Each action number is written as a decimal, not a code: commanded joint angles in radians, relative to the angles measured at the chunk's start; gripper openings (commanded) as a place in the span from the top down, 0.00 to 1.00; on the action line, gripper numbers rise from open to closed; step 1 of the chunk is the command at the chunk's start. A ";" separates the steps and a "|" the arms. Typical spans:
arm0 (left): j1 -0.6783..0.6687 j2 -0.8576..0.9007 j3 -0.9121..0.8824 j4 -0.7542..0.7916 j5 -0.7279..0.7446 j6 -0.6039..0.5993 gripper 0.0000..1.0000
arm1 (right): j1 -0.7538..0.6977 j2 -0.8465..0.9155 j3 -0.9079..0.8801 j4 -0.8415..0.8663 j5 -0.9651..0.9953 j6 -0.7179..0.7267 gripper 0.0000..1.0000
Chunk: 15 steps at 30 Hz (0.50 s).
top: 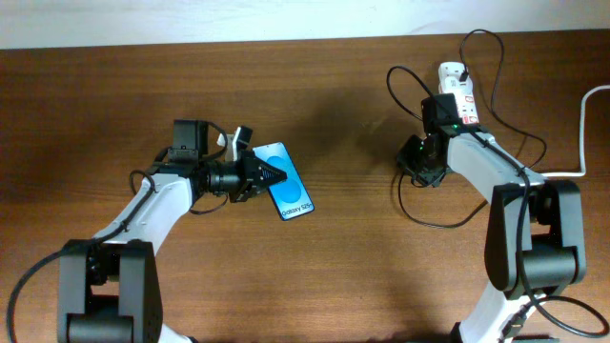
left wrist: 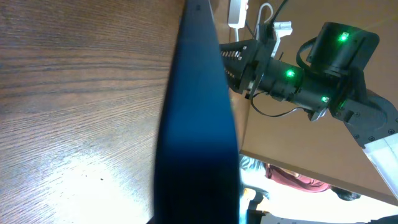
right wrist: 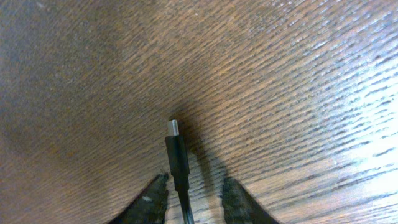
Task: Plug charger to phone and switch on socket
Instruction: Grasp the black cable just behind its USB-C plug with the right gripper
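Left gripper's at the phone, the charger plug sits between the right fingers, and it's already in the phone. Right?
Not plugged in. The right wrist view shows the charger tip bare over the table, and overhead the phone lies far from the right gripper. The rest holds: left gripper at the phone, plug between the right fingers.

Left: phone [top: 284,180]; right (farther back): socket [top: 450,74]

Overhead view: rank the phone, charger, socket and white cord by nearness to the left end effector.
1. Phone, at the left end effector itself.
2. Charger, cable loops right of centre.
3. Socket, far right, back.
4. White cord, rightmost edge.
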 commanded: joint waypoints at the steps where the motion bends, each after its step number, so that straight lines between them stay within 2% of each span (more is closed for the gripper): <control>1: 0.000 0.000 0.006 0.004 0.027 0.016 1.00 | -0.003 0.011 -0.002 0.003 -0.002 0.002 0.73; 10: 0.000 0.000 0.006 -0.003 0.027 0.016 1.00 | -0.005 0.057 -0.033 0.042 -0.047 0.002 0.73; 15: 0.000 0.000 0.006 -0.019 0.027 0.016 1.00 | -0.005 0.082 -0.033 0.051 -0.070 0.002 0.79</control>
